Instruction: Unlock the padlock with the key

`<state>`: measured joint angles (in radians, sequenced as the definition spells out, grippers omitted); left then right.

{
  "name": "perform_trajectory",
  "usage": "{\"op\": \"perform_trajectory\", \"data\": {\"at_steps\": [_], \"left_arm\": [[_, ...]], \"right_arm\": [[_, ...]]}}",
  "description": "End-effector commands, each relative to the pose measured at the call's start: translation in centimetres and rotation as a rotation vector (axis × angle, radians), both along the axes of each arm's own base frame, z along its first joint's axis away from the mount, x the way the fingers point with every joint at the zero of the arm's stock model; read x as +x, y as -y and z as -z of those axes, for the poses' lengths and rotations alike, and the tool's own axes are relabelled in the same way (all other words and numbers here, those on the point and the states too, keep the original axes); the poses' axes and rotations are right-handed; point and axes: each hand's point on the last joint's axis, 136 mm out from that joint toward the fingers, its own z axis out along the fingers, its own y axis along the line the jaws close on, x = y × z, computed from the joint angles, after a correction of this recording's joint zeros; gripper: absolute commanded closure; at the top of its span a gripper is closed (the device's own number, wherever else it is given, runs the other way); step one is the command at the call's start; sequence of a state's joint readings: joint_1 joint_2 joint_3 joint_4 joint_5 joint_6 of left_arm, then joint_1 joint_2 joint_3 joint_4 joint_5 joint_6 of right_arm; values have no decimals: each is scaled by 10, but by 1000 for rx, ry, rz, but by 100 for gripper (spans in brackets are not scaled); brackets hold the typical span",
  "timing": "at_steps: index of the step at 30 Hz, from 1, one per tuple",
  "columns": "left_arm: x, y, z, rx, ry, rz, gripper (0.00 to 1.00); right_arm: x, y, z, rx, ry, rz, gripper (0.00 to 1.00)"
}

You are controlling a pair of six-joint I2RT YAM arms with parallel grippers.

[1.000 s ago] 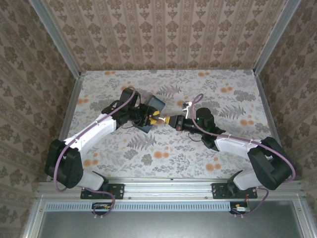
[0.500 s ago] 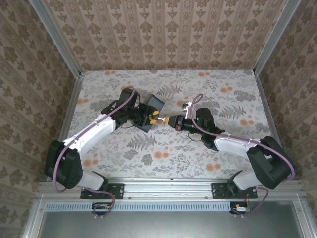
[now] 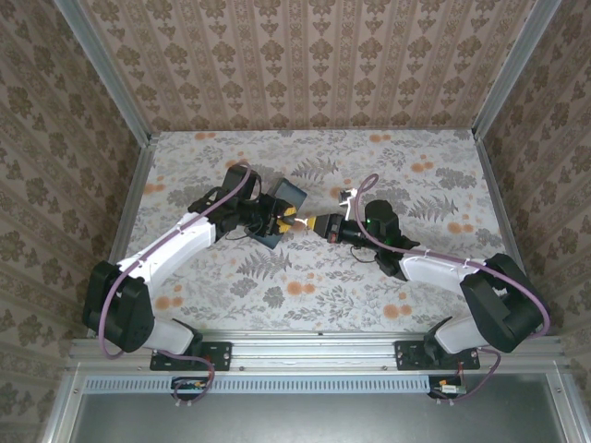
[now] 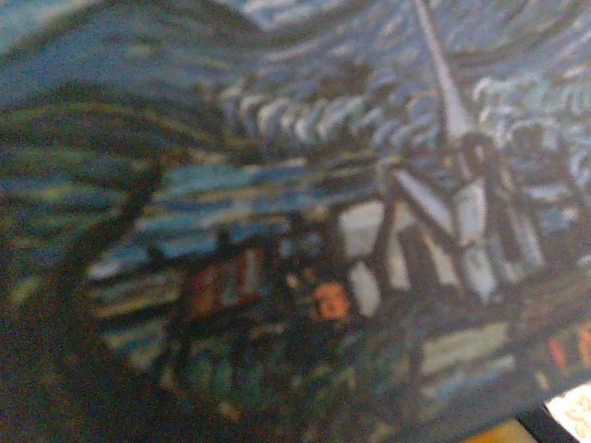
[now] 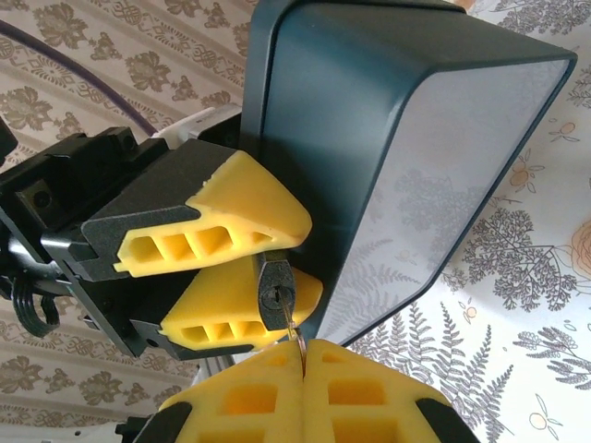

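The small dark blocky padlock (image 5: 274, 293) is held up off the table (image 3: 397, 157), over its middle and well away from every edge and corner, with the keyhole face turned toward the right wrist camera. The thin metal key (image 5: 295, 334) appears to be entered in the keyhole, though how deeply cannot be told.

Several failures can be foreseen. Very little of the key is left to be gripped, so it could be spun between the pads instead of turning the cylinder if the wrist is rolled before the blade is fully seated. If the roll is made off the keyhole's axis, the thin blade could be bent, or the padlock could be levered out of its pinch. The shackle is hidden, so it cannot be judged whether it has room to spring. The dark-blue painted box (image 5: 397, 138) with a pale glossy side stands just behind the fingers and could be knocked by a wide sweep.

The padlock is pinched by the left gripper (image 5: 305, 261), whose yellow fingers are set narrowly apart, and the body is caught at their tips. The right gripper (image 5: 303, 353) is pressed together, with only the key's head clamped in the seam between its yellow fingers.
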<state>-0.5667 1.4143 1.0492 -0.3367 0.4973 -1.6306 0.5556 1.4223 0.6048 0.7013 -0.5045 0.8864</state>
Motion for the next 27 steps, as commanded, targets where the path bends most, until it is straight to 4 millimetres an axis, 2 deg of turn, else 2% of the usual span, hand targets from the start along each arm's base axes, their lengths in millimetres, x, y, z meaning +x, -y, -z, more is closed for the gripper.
{"op": "perform_trajectory", "data": {"at_steps": [1,27], "left_arm": [[0,-1,-20,-35,51,-1,96],[3,1,-19,-43,48,-20,97]], "right_arm": [[3,-8,-19,30,61,-16,98],[-2,-23,-22,51,78,-55,98]]}}
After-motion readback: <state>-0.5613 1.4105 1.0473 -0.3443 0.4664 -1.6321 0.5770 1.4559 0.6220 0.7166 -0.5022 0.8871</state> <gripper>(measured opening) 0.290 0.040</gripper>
